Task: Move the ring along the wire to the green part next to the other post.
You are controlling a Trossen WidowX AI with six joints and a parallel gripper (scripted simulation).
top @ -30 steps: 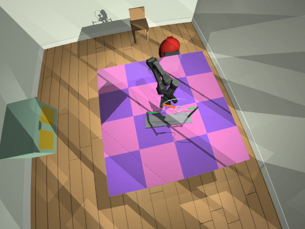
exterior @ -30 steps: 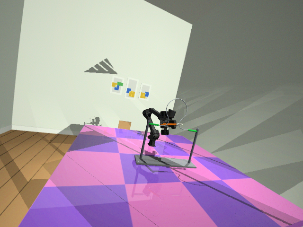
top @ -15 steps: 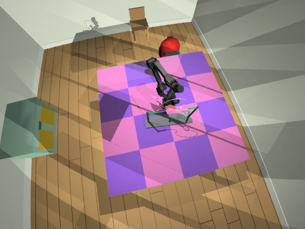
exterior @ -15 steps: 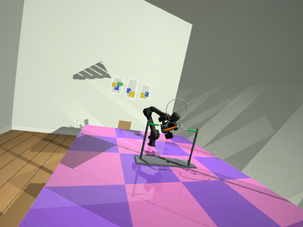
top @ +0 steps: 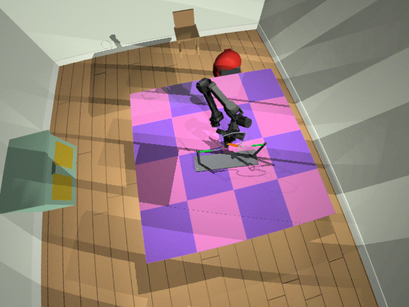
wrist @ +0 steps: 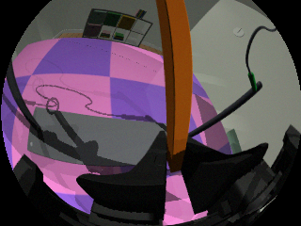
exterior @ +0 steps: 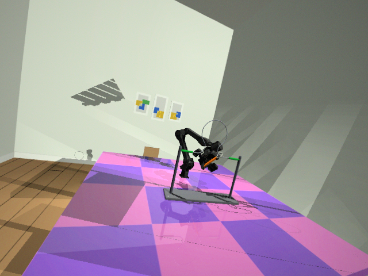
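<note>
My gripper (top: 227,144) (exterior: 203,167) (wrist: 167,134) is shut on the orange handle (top: 232,144) (exterior: 211,161) (wrist: 179,71), at the end away from the ring. In the exterior view the handle slants up rightward to the small ring. The ring surrounds the grey wire between the big loop (exterior: 214,119) and the right green part (top: 257,145) (exterior: 233,158), short of that green. Whether it touches the grey wire cannot be told. The left green part (top: 205,151) (exterior: 187,150) (wrist: 253,81) is at the other post. The ring is outside the wrist view.
The left post (top: 199,157) (exterior: 176,171) (wrist: 226,110) and right post (top: 259,150) (exterior: 234,177) rise from a grey base plate (top: 211,162) (exterior: 190,196) (wrist: 108,137). The wire's big loop stands beside and above my wrist. The checkered mat (top: 211,214) lies below.
</note>
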